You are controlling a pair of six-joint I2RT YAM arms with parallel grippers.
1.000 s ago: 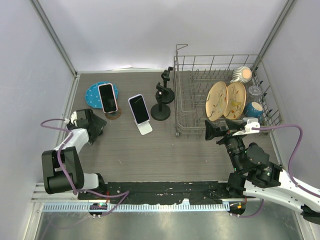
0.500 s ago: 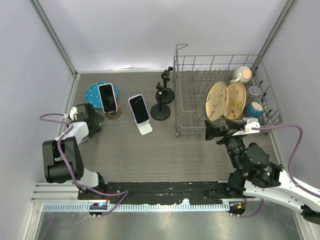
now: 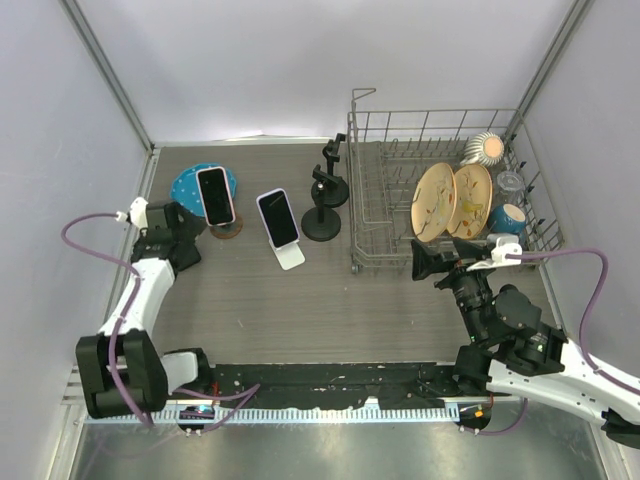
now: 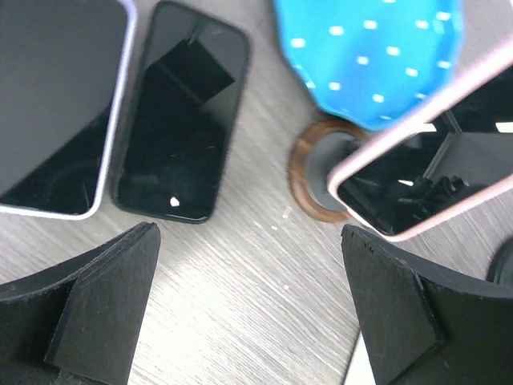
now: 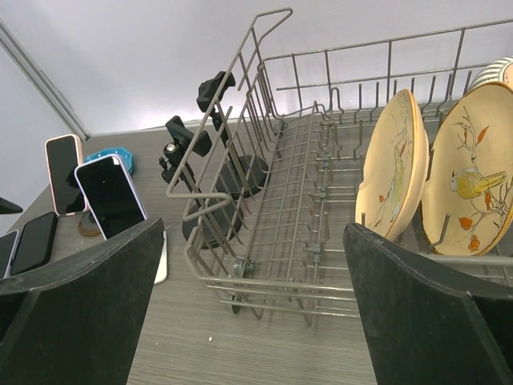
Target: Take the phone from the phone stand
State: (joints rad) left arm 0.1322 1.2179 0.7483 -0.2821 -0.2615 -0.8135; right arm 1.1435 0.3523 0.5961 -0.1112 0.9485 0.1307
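Looking down from above, the left arm (image 3: 140,290) reaches along the left edge of the worktop (image 3: 300,300). The left jaws are spread wide and grip nothing, just short of the pink-cased phone (image 3: 214,195). That phone leans upright in its round wooden stand (image 3: 229,231) near the far left corner, with a blue dotted plate (image 3: 186,185) lying just behind it. Toward the middle, a white-cased phone (image 3: 277,217) leans on a white stand (image 3: 291,257). A wire dish rack (image 3: 390,215) fills the far right corner and holds two tan plates (image 3: 435,200) on edge. The right arm (image 3: 510,320) sits by the right edge, and the right jaws are wide apart and empty at the rack's near side.

From the left wrist, the two black fingers (image 4: 96,297) frame bare worktop. The pink-cased phone (image 4: 425,172) stands at upper right over the stand's (image 4: 300,188) brown base, clear of both fingers. A black phone (image 4: 180,112) lies flat, just beside a pale-cased phone (image 4: 56,96).

From the right wrist, the fingers (image 5: 80,313) gape at the rack (image 5: 264,200). The pink-cased phone (image 5: 62,164) shows upright at far left.
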